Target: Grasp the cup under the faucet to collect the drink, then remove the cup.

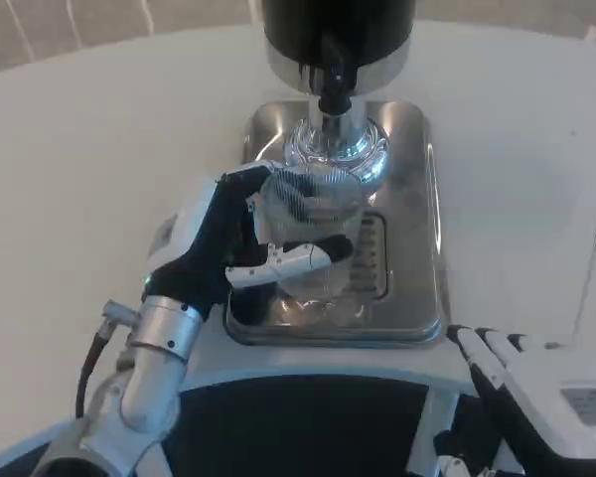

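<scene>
1. Left hand is wrapped round the clear plastic cup: thumb across the front wall, other fingers behind it. Firm side grip, looks meant to keep the cup upright while it fills
2. Cup is held above the shiny steel drip tray, over the slotted grate, rim in front of and a little left of the chrome-and-black faucet spout of the black dispenser. Alignment doesn't look right yet for catching the drink
3. Can't tell whether liquid is flowing or how full the cup is; clear wall and reflections hide it
4. Right hand sits low at the near right, off the tray, touching nothing. Fingers extended and close together, holding nothing, so I read it as open and waiting
5. Judgement: collect step in progress, removal not yet done. Pulling out needs a level lift toward the robot, clear of the spout
6. White counter, matte, curved near edge. Pale floor beyond the far edge, dark gap below
</scene>
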You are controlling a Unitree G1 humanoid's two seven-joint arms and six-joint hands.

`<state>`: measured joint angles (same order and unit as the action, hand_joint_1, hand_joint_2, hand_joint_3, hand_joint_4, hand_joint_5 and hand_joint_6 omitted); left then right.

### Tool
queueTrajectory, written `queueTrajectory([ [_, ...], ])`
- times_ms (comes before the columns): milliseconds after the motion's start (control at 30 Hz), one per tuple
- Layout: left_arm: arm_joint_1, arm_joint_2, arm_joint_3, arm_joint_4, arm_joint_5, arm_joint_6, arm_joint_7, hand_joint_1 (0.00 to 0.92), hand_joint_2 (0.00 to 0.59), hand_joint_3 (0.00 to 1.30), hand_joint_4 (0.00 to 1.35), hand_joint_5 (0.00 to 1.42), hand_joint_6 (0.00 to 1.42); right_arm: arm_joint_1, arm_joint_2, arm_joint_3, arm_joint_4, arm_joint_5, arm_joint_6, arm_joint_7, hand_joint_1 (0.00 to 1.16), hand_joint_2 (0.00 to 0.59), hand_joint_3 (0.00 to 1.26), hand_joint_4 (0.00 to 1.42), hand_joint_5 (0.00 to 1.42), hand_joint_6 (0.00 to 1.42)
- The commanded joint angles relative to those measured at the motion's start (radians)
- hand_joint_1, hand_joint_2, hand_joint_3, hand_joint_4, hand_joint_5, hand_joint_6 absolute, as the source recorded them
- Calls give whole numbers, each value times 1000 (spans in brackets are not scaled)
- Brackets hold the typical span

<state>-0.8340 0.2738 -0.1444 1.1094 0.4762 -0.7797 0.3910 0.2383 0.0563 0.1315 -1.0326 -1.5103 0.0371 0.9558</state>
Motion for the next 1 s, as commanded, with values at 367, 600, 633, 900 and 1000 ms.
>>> queueTrajectory([
  [367,-56,-3,-30,65,4,42,87,559,0,792,933,1184,1378,-19,54,4,-15,-24,14,39,351,521,0,0,0,0],
  [600,-55,1,-54,55,13,37,75,435,38,602,657,955,1240,-25,55,9,-15,-28,20,47,343,526,0,0,0,0],
  [633,-54,2,-57,53,16,35,76,407,50,577,620,924,1209,-26,55,9,-15,-28,22,47,342,527,0,0,0,0],
  [900,-56,12,-94,40,29,51,68,301,49,278,218,470,697,-27,47,-2,-15,-19,27,47,329,549,0,0,0,0],
  [1000,-56,19,-104,37,34,56,68,278,46,225,143,378,532,-28,45,-8,-15,-16,29,48,326,551,0,0,0,0],
])
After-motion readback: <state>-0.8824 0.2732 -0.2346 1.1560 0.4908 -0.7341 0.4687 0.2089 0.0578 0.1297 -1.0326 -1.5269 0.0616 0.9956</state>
